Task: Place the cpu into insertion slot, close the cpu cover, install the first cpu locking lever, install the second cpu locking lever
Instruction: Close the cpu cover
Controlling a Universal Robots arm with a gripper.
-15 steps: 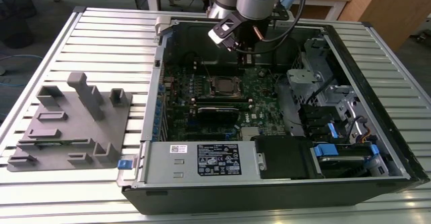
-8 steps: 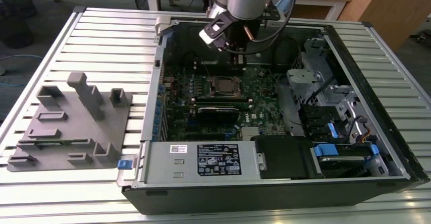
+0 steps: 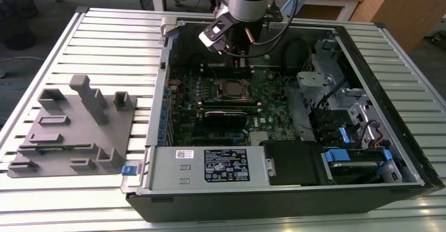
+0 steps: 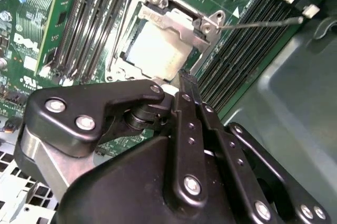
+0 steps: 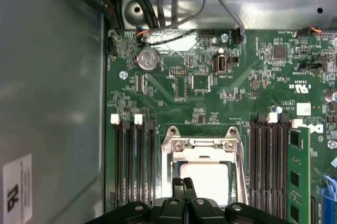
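The cpu (image 4: pixel 157 50) lies in the insertion slot (image 3: pixel 230 89) on the green board, its dull silver top (image 5: pixel 206 177) showing through the cutout. The cpu cover (image 4: pixel 176 20) lies flat over it as a silvery frame (image 5: pixel 202 145). A thin locking lever (image 4: pixel 263 23) sticks out from one socket corner, away from the board. My gripper (image 4: pixel 184 79) hangs just above the socket's edge, its black fingertips (image 5: pixel 179 183) pressed together and shut on nothing. In the exterior view the gripper (image 3: pixel 230 49) is over the far part of the open computer case.
Long black memory slots (image 5: pixel 134 161) (image 5: pixel 268 155) flank the socket, one holding a green card (image 5: pixel 297 176). A black expansion card (image 3: pixel 224 118) and a drive cage (image 3: pixel 348 112) lie nearer. A grey fixture (image 3: pixel 70 127) stands on the slatted table at the exterior view's left.
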